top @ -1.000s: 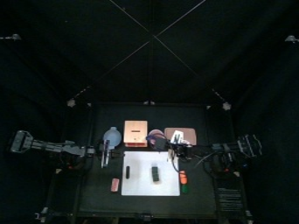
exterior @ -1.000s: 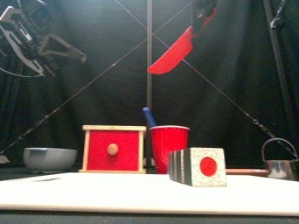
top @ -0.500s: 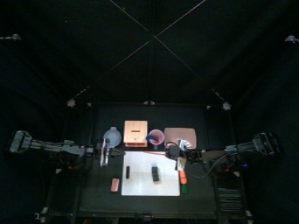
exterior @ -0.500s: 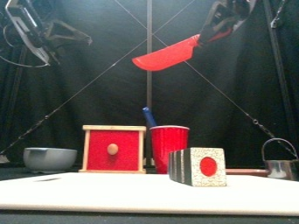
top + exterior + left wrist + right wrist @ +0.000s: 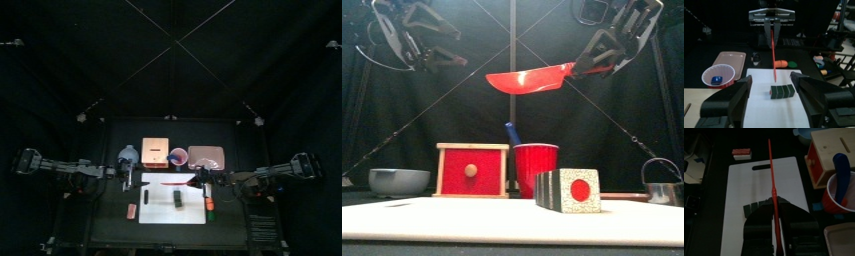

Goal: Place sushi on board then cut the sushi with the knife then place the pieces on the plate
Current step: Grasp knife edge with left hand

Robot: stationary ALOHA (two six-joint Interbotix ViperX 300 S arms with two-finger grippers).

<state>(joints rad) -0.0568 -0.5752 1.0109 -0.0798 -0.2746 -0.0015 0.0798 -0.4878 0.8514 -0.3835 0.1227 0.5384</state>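
Black curtains (image 5: 171,60) (back and sides), black table (image 5: 160,236)

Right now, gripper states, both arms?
Left gripper: open, holding nothing.
Right gripper: shut on the red knife, held in the air.

The red cup (image 5: 536,168) hides all but 1 end of the blue knife (image 5: 512,131).
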